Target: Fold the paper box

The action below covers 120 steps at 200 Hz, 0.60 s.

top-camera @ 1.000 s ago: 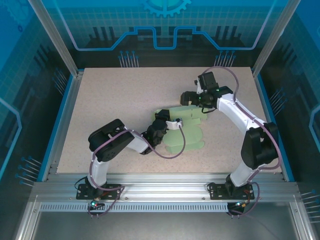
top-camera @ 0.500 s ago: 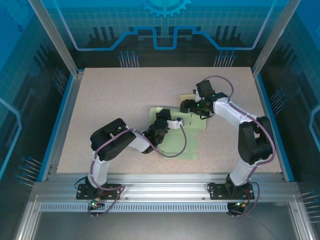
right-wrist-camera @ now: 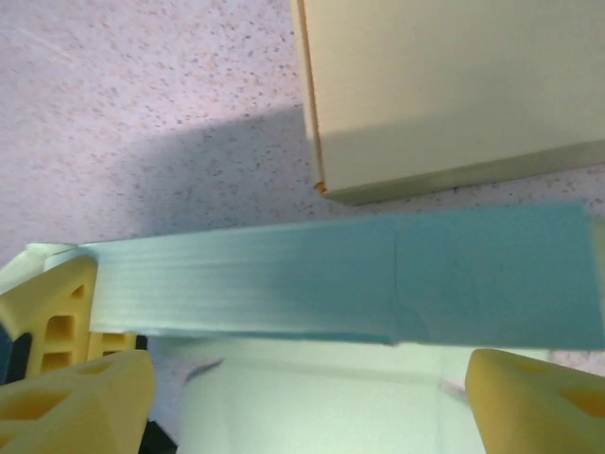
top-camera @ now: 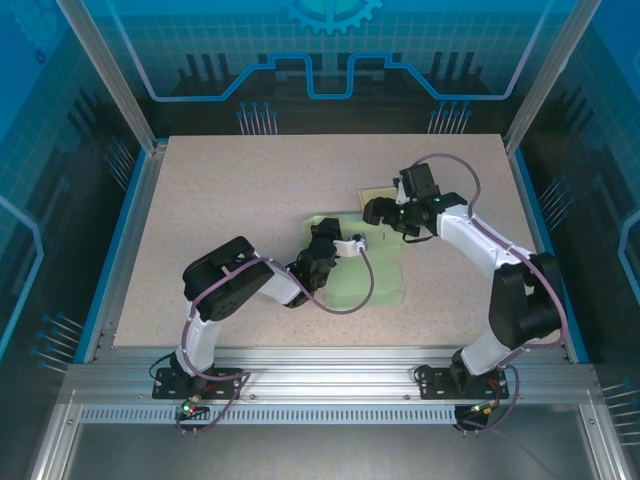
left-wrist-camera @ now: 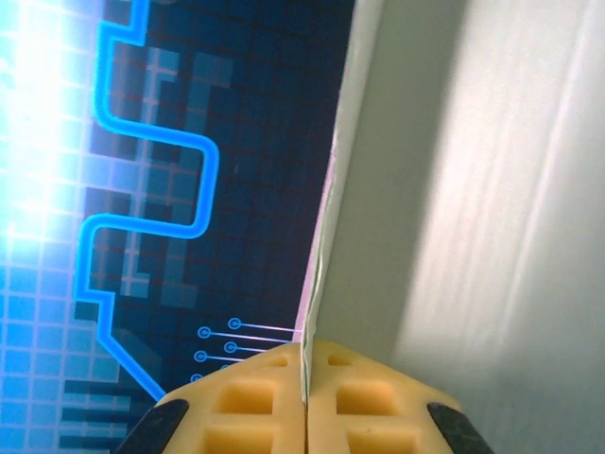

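The paper box (top-camera: 385,285) lies on the surface (top-camera: 230,200). A cardboard piece (top-camera: 374,193) lies just behind it. The left hand (left-wrist-camera: 306,402) is at its left edge, the right hand (top-camera: 372,212) at its far edge.

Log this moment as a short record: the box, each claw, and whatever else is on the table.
box: green paper box lying on the table, one flap raised
left claw: shut, pinching a thin edge of the paper box
right claw: open, fingers spread wide at the raised flap
other: beige card flat on the table just beyond the flap
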Available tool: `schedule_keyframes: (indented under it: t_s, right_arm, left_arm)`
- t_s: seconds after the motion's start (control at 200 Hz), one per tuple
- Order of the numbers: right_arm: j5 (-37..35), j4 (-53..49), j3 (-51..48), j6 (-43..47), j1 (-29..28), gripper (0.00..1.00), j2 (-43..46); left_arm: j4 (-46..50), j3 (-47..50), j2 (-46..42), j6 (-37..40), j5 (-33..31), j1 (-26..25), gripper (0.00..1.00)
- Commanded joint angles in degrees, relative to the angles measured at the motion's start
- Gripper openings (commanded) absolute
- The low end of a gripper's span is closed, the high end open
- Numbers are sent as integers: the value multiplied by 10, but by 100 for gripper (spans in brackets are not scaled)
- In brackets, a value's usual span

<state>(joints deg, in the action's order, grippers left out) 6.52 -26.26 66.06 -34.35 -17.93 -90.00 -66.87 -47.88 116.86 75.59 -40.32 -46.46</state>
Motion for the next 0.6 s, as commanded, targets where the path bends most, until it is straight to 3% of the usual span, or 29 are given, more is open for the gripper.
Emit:
schedule_keyframes:
  t_s: [0.0,0.325,0.595]
  right_arm:
    - [18,4,-30,-14,11,90,11]
    - [8,-6,-42,18,39,100,72]
    - [134,94,-84,-9,106,100,83]
  left_arm:
    - [-90,-13,3,6,-13,-2,5]
    - [-133,3,8,52,11,-6,6]
    - [-133,11,0,57,23,-7,6]
